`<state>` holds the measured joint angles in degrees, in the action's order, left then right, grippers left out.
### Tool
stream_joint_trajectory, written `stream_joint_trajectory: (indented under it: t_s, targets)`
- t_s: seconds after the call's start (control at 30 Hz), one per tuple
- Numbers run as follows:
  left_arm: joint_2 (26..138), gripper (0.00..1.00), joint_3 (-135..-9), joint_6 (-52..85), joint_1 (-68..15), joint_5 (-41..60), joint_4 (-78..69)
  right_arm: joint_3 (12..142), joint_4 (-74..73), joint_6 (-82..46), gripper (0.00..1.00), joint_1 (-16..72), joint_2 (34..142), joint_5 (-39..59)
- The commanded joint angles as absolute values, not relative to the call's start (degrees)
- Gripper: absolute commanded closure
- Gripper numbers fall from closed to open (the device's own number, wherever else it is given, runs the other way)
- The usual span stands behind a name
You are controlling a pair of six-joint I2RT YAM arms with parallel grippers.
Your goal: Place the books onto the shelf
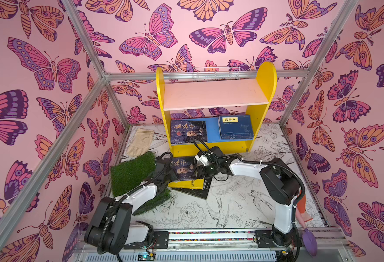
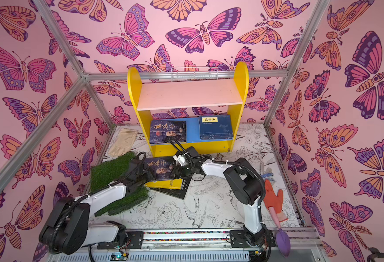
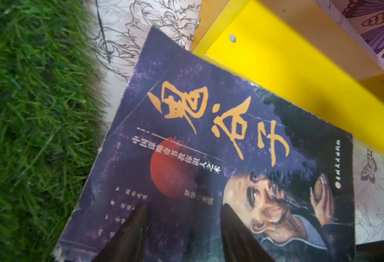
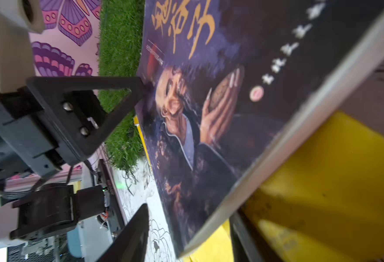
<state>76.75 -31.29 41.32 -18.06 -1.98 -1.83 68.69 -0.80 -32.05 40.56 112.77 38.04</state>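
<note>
A dark blue portrait book (image 1: 183, 169) (image 2: 159, 169) tops a pile in front of the shelf (image 1: 264, 74), on a yellow book (image 1: 188, 184) and a black one (image 1: 197, 190). My left gripper (image 1: 170, 172) (image 3: 185, 205) is at its left edge, fingers apart over the cover (image 3: 209, 158). Neither of its fingers (image 4: 109, 81) touches that edge. My right gripper (image 1: 197, 172) (image 4: 188, 212) stands open astride the book's right edge (image 4: 209, 113), with a gap at one finger. A portrait book (image 1: 187, 132) and a navy stack (image 1: 235, 127) lie on the shelf's blue board (image 1: 212, 129).
Green turf (image 1: 132, 174) lies under the left arm, with a beige glove (image 1: 141, 141) behind it. A white wire basket (image 1: 216, 73) sits behind the shelf's pink upper board (image 1: 213, 94). An orange glove (image 2: 273, 199) and a purple scoop (image 2: 283, 242) lie at the right.
</note>
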Motion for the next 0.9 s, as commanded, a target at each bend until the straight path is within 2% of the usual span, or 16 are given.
stream_joint_trajectory:
  t_s: [0.0,0.1,0.2,0.23,0.3,0.37,0.6,0.87]
  targets:
    - [80.3,0.47,-28.8,41.7,-19.9,6.9,4.8,68.1,-10.0,-38.3,0.52,39.2,113.7,42.7]
    - [80.4,0.47,-28.9,41.6,-20.1,7.2,4.1,68.4,-15.4,-42.1,0.64,39.0,113.7,43.7]
    - [79.8,0.47,-28.8,41.9,-20.1,7.5,3.3,67.9,-20.8,-45.7,0.94,38.8,113.7,44.6]
    - [79.3,0.47,-28.7,42.1,-20.1,7.3,3.1,67.4,-21.3,-45.9,1.00,38.7,113.3,44.2]
    - [77.1,0.46,-28.5,43.1,-19.9,6.5,3.2,65.5,-22.2,-45.9,1.00,38.1,112.0,43.2]
    - [73.7,0.37,-27.8,45.4,-19.0,5.6,3.2,62.8,-24.7,-46.3,1.00,37.2,110.1,43.3]
    - [54.4,0.24,-28.8,49.3,-14.3,0.1,8.0,51.7,-30.7,-46.3,1.00,33.8,98.2,47.8]
    - [49.6,0.21,-31.6,48.2,-10.4,-7.5,18.7,49.5,-23.3,-42.8,1.00,30.2,84.1,53.0]
